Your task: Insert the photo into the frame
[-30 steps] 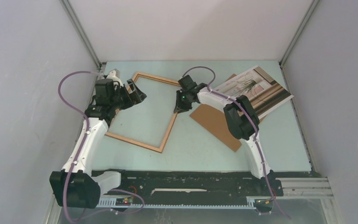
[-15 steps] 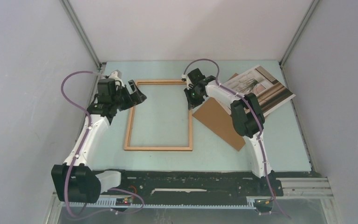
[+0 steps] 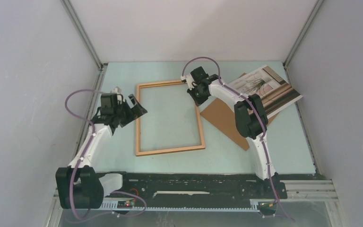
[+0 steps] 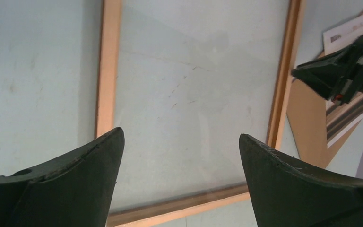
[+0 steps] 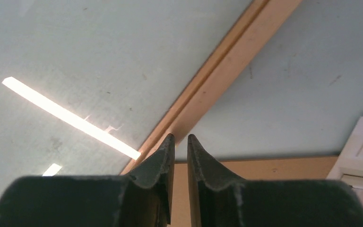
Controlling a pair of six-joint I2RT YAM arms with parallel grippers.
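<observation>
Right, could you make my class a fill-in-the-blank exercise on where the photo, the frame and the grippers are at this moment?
1. The photo lies to the ___ of the frame.
2. Under the photo lies a plain ___ board.
3. The left gripper has its jaws ___.
4. The right gripper is at the frame's far ___ corner.
Missing words: right; brown; open; right.
</observation>
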